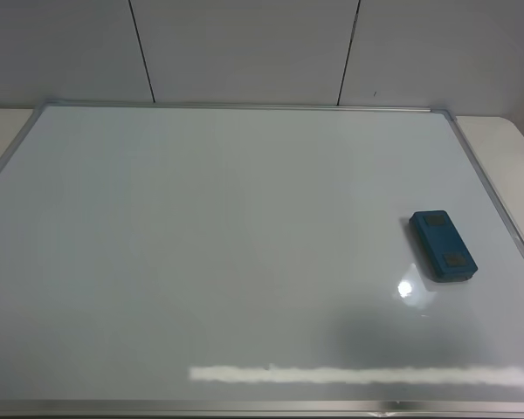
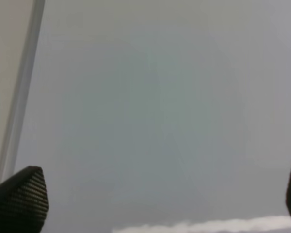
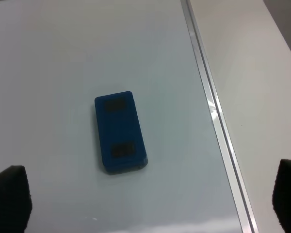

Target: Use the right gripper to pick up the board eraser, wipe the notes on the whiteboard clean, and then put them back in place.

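Flat on the whiteboard [image 1: 227,253] lay the board eraser [image 1: 443,245], toward the right side of the board as the high camera saw it, near the silver frame but apart from it. Its long axis ran roughly along that right frame edge, slightly angled, and its two dark grey patches faced up. No handwriting showed anywhere on the glossy white surface in the high view — only a bright strip of reflected light near the front edge and a small glint just beside the eraser.

Neither arm appeared in the high view. From the right wrist camera, the right tool [image 3: 148,196] hovered above the board with its two black fingertips [image 3: 9,194] set wide apart at the picture's corners, holding nothing; the eraser [image 3: 120,132] sat on the board between and beyond them, untouched, with the frame and the pale worktop [image 3: 252,73] running past on one side.

The left tool [image 2: 160,194] was likewise spread wide — one ribbed fingertip [image 2: 19,196] and a sliver of the other showed over bare whiteboard [image 2: 160,107], with the frame edge nearby.
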You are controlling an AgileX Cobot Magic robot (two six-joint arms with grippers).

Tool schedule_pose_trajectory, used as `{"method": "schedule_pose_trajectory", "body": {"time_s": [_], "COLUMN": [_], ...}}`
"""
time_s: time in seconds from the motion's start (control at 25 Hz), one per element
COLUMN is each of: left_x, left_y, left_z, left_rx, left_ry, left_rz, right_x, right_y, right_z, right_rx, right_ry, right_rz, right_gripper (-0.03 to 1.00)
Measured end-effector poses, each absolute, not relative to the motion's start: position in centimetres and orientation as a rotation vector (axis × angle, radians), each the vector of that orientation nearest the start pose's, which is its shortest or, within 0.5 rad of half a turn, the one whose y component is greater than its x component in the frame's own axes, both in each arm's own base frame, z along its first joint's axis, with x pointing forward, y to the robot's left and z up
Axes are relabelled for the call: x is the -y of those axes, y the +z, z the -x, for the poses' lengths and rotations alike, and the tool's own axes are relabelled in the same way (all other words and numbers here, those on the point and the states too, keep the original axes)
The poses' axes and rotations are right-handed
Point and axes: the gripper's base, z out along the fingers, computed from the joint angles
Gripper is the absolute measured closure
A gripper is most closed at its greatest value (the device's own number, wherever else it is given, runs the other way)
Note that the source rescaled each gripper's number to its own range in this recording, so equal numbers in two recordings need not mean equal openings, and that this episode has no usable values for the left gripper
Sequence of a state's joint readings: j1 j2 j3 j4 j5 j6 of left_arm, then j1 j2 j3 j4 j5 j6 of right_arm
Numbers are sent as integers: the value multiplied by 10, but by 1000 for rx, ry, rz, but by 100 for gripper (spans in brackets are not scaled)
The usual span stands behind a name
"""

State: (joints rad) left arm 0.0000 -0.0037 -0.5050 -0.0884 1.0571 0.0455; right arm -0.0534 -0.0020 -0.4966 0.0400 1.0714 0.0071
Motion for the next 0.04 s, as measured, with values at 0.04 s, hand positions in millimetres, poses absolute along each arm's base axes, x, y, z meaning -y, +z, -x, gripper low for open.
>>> {"method": "schedule_pose_trajectory", "body": {"time_s": [0.04], "left_x": [7], "left_y": [279], "left_z": [6], "left_rx": [-2029], "left_ry": [-77], "left_rz": [-51], "right_x": [-3], "right_y": [275], "right_z": [5], "right_rx": [-2055], "right_ry": [19], "right_rz": [-60], "right_gripper": [-3]}}
